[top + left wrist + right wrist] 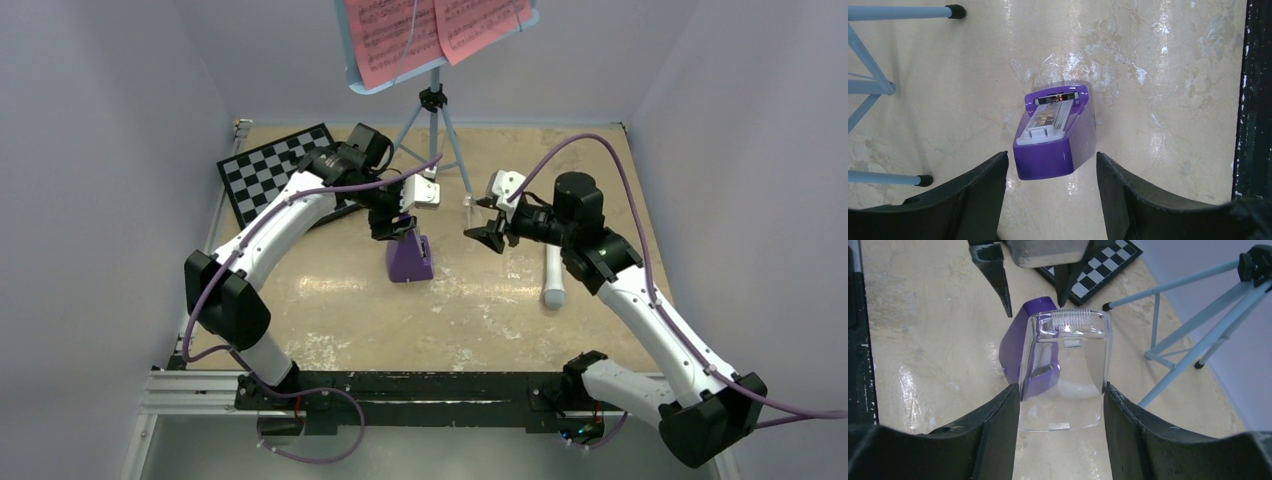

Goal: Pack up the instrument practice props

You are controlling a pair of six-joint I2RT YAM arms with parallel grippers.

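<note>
1. Right gripper (pixel 1062 390), right wrist view, nearest the lens: both black fingers (pixel 993 435) press the side walls of the clear cover (pixel 1068 365). The claw is closed on it, with the cover upright and its ribbed edge at the top.
2. Behind the cover at the centre of that frame, the purple metronome wedge (pixel 1015 340) stands on the table (pixel 923 365). It is seen partly through the plastic. The cover is off the wedge and apart from it.
3. Left gripper (pixel 1052 159), left wrist view: the claw is wide and points down at the wedge. The wedge's near end sits between the two fingertips, just below frame centre. A narrow gap shows on each side, and I can make out no contact. The wedge's open face shows a grey plate.
4. Top view: the wedge is at mid-table, directly under the left gripper. The right gripper is a little to the right of it, at about the same height in frame.
5. White microphone lies flat on the table right of centre. It is beside the right forearm, with its length running up-down in frame.
6. Light-blue music stand (pixel 434 80) is upright on its tripod at top centre. Its desk sits at the upper edge and carries the pink sheet-music pages (pixel 400 35).
7. Chessboard (pixel 265 170) lies flat at upper left, with its right side hidden under the left arm.
</note>
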